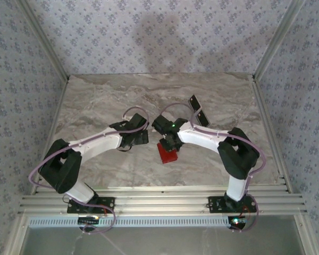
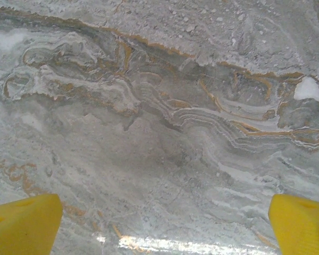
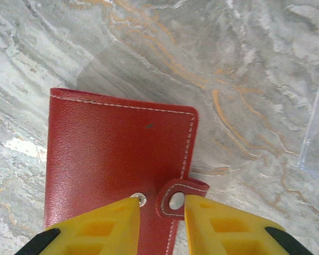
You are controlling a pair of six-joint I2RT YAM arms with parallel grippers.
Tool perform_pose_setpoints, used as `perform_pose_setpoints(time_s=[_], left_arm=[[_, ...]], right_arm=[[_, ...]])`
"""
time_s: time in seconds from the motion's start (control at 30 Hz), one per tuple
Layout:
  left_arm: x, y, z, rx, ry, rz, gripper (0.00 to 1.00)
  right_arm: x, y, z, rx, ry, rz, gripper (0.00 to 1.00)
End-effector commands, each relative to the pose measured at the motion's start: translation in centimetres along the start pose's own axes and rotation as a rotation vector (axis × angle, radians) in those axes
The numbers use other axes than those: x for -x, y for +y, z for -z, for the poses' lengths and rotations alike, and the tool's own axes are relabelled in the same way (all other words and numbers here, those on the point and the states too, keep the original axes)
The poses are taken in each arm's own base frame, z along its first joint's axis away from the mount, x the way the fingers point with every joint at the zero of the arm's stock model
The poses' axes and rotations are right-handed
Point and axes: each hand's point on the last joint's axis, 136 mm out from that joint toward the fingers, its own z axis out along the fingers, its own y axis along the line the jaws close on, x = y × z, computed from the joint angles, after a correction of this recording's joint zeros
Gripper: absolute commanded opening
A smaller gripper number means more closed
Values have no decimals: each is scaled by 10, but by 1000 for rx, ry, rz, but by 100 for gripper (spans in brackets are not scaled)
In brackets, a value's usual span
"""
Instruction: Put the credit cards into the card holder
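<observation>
Hovering low over the card holder (image 3: 117,154), the right gripper (image 3: 162,204) has its two yellow fingers (image 3: 103,226) a little apart, with a narrow gap between the tips. The clasp tab (image 3: 167,204) of the card holder lies in that gap, and the metal snap stud (image 3: 141,199) sits just beside the tip of the finger on the left of the wrist view. Whether either pad touches the leather cannot be told. The card holder is red, folded shut and lying flat on the marble table (image 1: 95,106). Its stitched edge runs along the top and down the side that carries the tab. From above, it rests near the middle of the table, slightly toward the near edge, directly under the right wrist. Two glossy black cards (image 1: 194,100) lie flat on the marble beyond the right arm, near each other, one closer to the back wall – both well apart from the card holder. A clear sheet (image 3: 316,127) cuts into the right edge of the right wrist view. The left gripper (image 2: 162,204) is spread wide – its yellow fingertips (image 2: 26,223) sit in the two lower corners of the wrist view over bare marble, holding nothing. Seen from above, the left gripper is just left of the card holder, not touching it.
</observation>
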Motion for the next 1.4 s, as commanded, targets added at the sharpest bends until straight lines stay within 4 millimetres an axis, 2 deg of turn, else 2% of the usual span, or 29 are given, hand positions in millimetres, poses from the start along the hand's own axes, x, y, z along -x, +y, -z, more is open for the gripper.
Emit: perform_pose_setpoints(time_s=[0.0,0.37,0.57,0.9,1.1,1.37], left_arm=[[-3,3,8,-2,0,7,100],[-5,2,6,-5,7,9,100],[-6,2,7,-8,5,4,100],[-23,2,7,-38,28,-8,100],[-28,-3,1,-44,44,-16,100],[-30,-8,-5,-43,54,-27,100]], right_arm=[[-1,0,-2,-41,20,36,31],[-2,-6,-2,-82,22,48,18],[-2,-9,0,-84,20,41,1],[10,7,19,90,-35,-19,0],[10,14,12,171,-22,-50,0],[4,18,0,187,3,-34,0]])
